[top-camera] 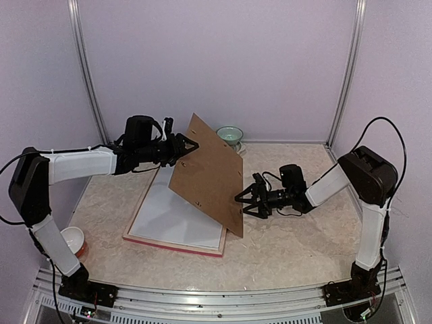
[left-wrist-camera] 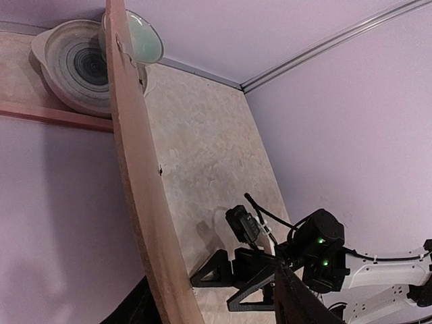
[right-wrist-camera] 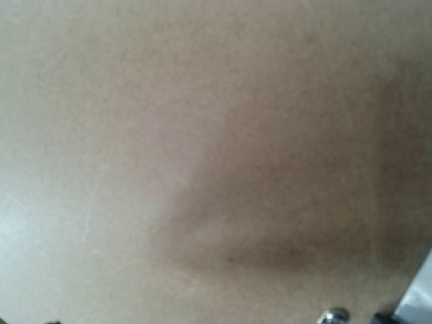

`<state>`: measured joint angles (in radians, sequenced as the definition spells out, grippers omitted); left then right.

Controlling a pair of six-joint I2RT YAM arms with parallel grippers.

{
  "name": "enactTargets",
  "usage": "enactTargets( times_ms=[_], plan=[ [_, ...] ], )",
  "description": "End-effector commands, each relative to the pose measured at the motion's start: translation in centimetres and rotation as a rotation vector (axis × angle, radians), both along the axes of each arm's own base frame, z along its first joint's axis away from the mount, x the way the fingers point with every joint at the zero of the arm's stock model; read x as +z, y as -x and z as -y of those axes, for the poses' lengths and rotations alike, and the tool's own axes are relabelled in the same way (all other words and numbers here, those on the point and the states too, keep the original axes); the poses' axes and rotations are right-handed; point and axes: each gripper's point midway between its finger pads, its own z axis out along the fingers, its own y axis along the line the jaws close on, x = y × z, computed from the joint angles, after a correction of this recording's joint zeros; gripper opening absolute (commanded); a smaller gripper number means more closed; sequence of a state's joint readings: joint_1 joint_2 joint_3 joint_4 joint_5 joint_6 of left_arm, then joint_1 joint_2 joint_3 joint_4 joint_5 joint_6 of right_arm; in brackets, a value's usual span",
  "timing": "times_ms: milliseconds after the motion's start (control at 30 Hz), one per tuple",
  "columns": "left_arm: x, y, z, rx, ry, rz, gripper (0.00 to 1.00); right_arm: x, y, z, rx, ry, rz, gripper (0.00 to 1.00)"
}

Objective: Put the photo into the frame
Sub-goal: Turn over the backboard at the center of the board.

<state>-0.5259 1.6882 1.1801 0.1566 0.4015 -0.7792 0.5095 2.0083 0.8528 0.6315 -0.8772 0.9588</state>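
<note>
The frame (top-camera: 172,244) lies flat on the table with its pink-red rail toward me and a white sheet (top-camera: 177,214) inside it. The photo's print does not show in any view. A brown hardboard backing (top-camera: 209,179) stands tilted on edge over the frame. My left gripper (top-camera: 187,150) straddles the board's upper left edge, jaws open, with the right finger (left-wrist-camera: 297,293) clear of the board (left-wrist-camera: 145,202). My right gripper (top-camera: 243,202) is open low on the board's right side, one fingertip (left-wrist-camera: 202,275) touching its face. The right wrist view shows mostly blurred brown board (right-wrist-camera: 216,162).
A green bowl (top-camera: 229,136) sits on a grey plate (left-wrist-camera: 74,64) at the back, just behind the board. A white and orange bowl (top-camera: 73,239) stands at the near left by the left arm. Lilac walls close in the table.
</note>
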Motion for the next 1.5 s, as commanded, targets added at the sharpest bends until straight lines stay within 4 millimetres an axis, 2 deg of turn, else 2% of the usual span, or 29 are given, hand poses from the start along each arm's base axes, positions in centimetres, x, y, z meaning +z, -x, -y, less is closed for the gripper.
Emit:
enactTargets(
  times_ms=[0, 200, 433, 967, 1200, 1467],
  plan=[
    [0.8, 1.2, -0.1, -0.038, 0.018, 0.026, 0.54, -3.5, 1.2, 1.3, -0.029, 0.124, -0.059, 0.99],
    [0.4, 1.6, -0.7, -0.035, 0.017, 0.018, 0.48, -3.8, 1.5, 2.2, -0.044, 0.142, -0.069, 0.99],
    [-1.2, 2.1, -1.1, -0.04, 0.005, -0.009, 0.39, -4.1, 1.5, 2.8, -0.055, 0.171, -0.066, 0.99],
    [-5.0, 3.9, -1.9, -0.053, -0.005, -0.107, 0.38, -5.4, 1.6, 4.8, -0.078, 0.269, -0.054, 0.99],
    [-6.2, 4.5, -2.6, -0.052, -0.007, -0.137, 0.33, -6.1, 1.7, 5.5, -0.084, 0.292, -0.059, 0.99],
    [-7.5, 5.1, -3.1, -0.048, -0.008, -0.167, 0.31, -6.7, 1.7, 6.5, -0.099, 0.305, -0.074, 0.99]
  ],
)
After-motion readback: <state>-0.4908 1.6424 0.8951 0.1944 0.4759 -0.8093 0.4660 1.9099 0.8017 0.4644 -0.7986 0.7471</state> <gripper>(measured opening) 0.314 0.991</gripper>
